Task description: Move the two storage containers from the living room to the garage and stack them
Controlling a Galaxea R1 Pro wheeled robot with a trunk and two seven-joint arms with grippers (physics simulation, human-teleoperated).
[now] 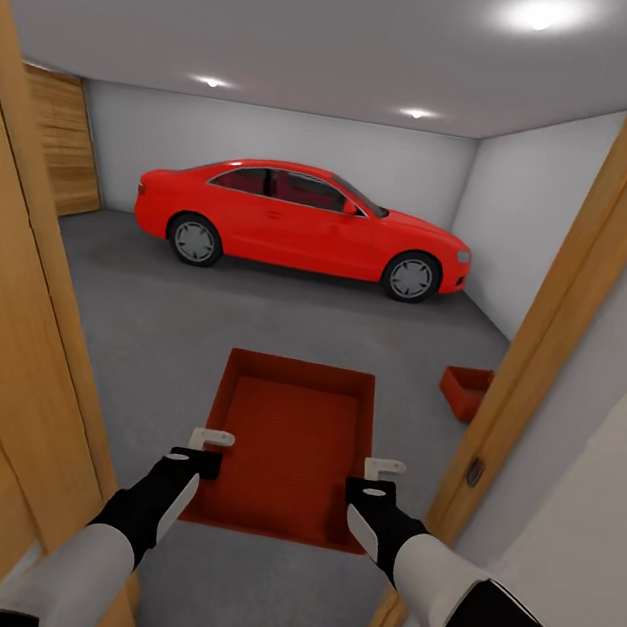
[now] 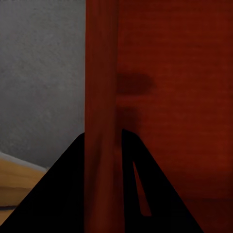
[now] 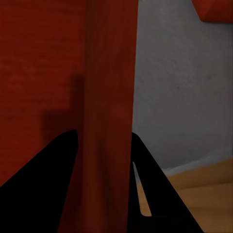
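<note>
I hold one orange-red storage container (image 1: 290, 431) in front of me, level above the grey concrete floor (image 1: 169, 331) at the garage doorway. My left gripper (image 1: 203, 450) is shut on its left wall (image 2: 99, 97). My right gripper (image 1: 379, 478) is shut on its right wall (image 3: 109, 97). The second storage container (image 1: 465, 390) sits on the garage floor to the right, partly hidden behind the door frame; a corner of that container (image 3: 216, 12) shows in the right wrist view.
A red car (image 1: 302, 223) is parked across the back of the garage. Wooden door frames (image 1: 570, 293) stand close on both sides of me. A slatted wooden door (image 1: 65, 143) is at the back left. Open concrete lies between me and the car.
</note>
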